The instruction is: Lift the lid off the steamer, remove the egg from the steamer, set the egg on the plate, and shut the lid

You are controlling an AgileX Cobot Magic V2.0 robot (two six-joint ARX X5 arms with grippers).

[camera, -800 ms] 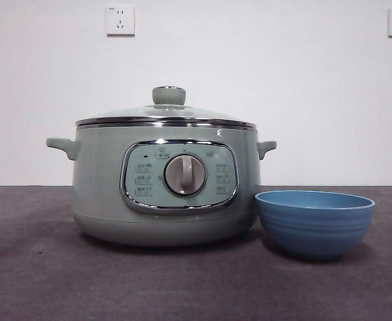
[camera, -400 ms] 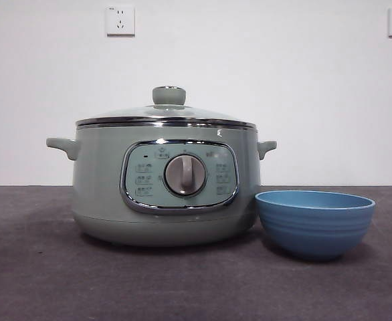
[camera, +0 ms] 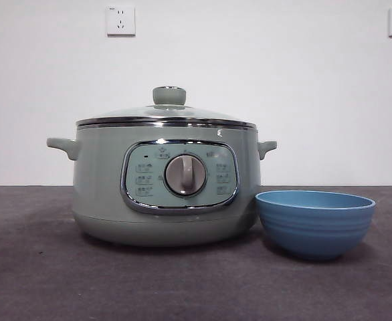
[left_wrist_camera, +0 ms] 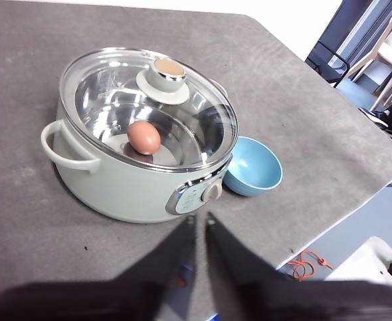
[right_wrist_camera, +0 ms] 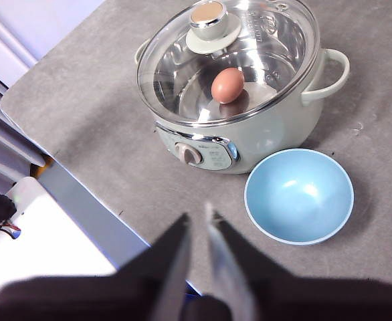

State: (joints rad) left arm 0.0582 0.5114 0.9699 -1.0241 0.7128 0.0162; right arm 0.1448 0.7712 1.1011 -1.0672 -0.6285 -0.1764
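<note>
The pale green steamer [camera: 166, 194] stands on the grey table with its glass lid [camera: 166, 114] closed on it; the lid's green knob [camera: 169, 95] is on top. Through the lid, a brown egg [left_wrist_camera: 144, 137] lies inside the steamer [left_wrist_camera: 126, 187]; it also shows in the right wrist view [right_wrist_camera: 227, 85]. The blue plate [camera: 314, 223] sits empty beside the steamer, touching or nearly touching it. My left gripper [left_wrist_camera: 200, 224] is shut and hangs high above the table, away from the steamer. My right gripper [right_wrist_camera: 197, 224] is shut too, high above the table's edge near the plate [right_wrist_camera: 298, 195].
The grey table [camera: 49, 281] ends close to the steamer's front in both wrist views. Two wall sockets [camera: 120, 20] are on the white wall behind. A chair [left_wrist_camera: 391, 47] and a white surface [right_wrist_camera: 42, 261] lie beyond the table's edge.
</note>
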